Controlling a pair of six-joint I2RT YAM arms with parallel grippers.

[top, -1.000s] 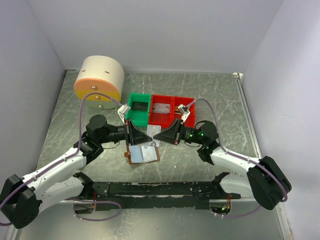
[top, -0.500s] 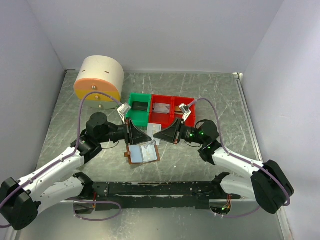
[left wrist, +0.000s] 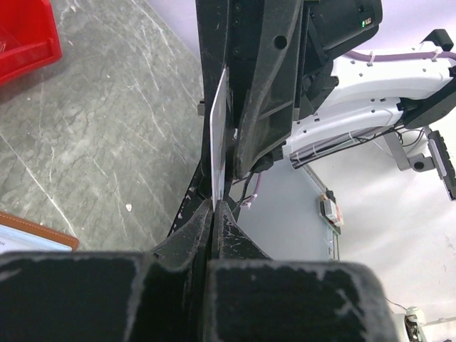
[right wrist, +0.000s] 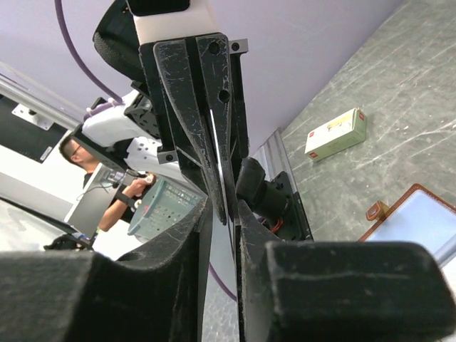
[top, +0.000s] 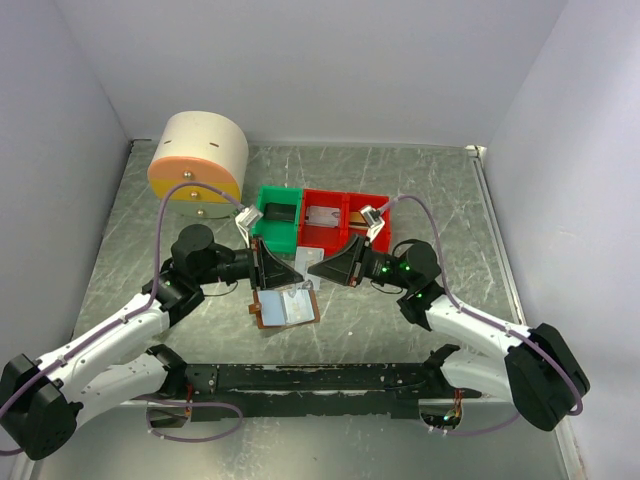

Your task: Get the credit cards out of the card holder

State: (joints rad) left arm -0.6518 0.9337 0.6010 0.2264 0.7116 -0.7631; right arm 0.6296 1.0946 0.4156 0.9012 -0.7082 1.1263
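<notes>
Right pincer eased slightly apart around white credit card, left pincer clamped on its edge, card holder lying open on bench

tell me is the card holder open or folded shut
Open. The top view shows the card holder lying spread on the table, both pale-blue inner panels facing up.

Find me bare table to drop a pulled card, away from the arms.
Free: back-right corner, red bins to right wall; strip behind the bins, up to the rear wall; patch between card holder and right arm. Crowded: centre, where left fingers and right fingers meet by the card holder.
</notes>
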